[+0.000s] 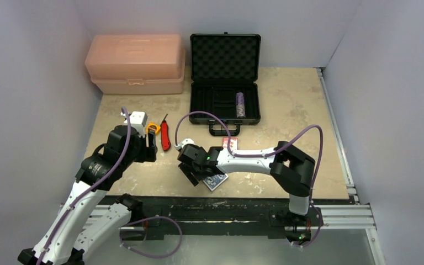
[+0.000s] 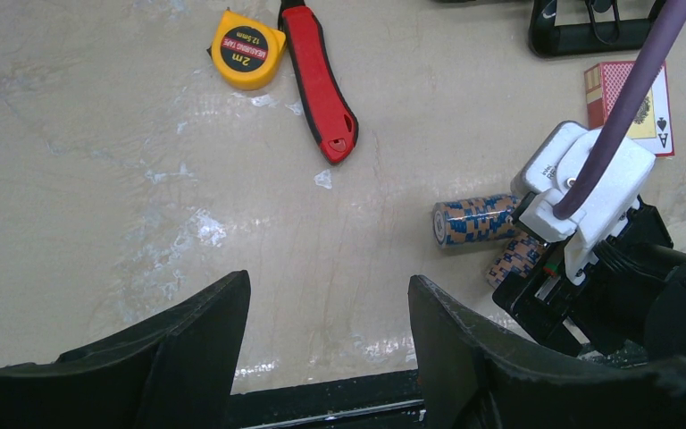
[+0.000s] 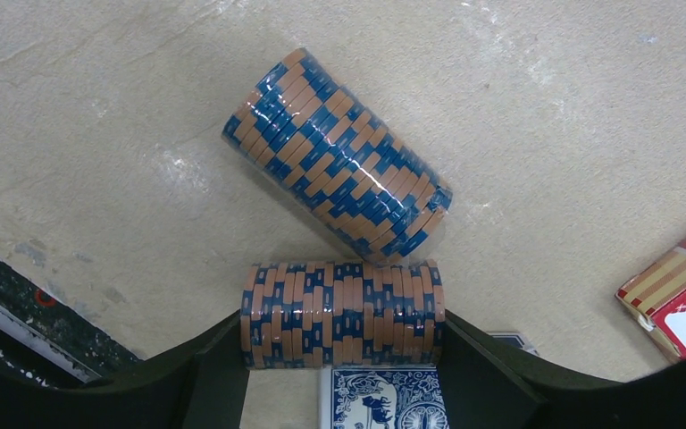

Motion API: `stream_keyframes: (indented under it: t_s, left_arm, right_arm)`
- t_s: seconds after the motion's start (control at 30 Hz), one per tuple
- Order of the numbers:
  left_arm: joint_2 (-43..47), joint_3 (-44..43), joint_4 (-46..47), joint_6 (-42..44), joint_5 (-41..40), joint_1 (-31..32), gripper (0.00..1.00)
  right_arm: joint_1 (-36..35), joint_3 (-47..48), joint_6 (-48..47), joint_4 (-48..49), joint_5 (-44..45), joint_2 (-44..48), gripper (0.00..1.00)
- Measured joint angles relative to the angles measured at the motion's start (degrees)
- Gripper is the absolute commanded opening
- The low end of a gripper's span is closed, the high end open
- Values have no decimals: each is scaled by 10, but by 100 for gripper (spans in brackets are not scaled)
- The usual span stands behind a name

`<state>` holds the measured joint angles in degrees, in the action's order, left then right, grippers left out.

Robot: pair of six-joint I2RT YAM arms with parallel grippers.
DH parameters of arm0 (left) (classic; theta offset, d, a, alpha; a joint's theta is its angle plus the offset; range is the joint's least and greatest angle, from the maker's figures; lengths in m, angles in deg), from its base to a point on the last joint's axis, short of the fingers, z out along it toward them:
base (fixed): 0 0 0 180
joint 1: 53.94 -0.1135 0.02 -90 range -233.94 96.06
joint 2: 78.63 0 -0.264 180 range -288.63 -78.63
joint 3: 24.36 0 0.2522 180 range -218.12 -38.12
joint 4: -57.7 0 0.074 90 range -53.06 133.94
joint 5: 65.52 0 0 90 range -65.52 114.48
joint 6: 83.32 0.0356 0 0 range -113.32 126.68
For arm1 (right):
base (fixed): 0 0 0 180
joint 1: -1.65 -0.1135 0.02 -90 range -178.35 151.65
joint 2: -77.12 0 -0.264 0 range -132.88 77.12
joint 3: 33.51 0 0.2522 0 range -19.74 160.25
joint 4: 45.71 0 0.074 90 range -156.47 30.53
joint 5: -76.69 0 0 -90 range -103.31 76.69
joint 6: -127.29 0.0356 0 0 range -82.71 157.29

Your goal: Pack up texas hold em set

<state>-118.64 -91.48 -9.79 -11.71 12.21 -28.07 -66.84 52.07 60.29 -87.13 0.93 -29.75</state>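
Observation:
The black briefcase (image 1: 199, 107) lies open at the back, with one purple-white chip stack (image 1: 240, 104) in its tray. My right gripper (image 1: 196, 168) is low over the table and shut on a blue-orange chip stack (image 3: 341, 313), one finger at each end. A second blue-orange stack (image 3: 335, 156) lies just beyond it, touching it. The blue card deck (image 3: 384, 398) lies under the gripper and the red deck (image 3: 679, 295) to its right. My left gripper (image 2: 329, 281) is open and empty, left of the stacks (image 2: 475, 221).
A pink toolbox (image 1: 136, 63) stands at the back left. A red utility knife (image 2: 320, 80) and a yellow tape measure (image 2: 246, 49) lie ahead of the left gripper. The table's black front rail (image 2: 322, 393) is just below the left fingers.

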Motion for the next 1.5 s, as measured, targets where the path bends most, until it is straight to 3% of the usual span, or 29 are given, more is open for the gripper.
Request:
stream_keyframes:
  t_s: [0.17,0.7,1.07,1.5]
  left_arm:
    - [0,0,0,0,0,0,65]
    - [0,0,0,0,0,0,64]
    - [0,0,-2,0,0,0,65]
    - [9,0,-2,0,-2,0,64]
  right_arm:
    - [-1,2,0,-3,0,0,46]
    - [-2,31,-59,-19,-35,10,46]
    - [0,110,-144,-19,14,46,46]
    - [50,117,-254,22,58,46,43]
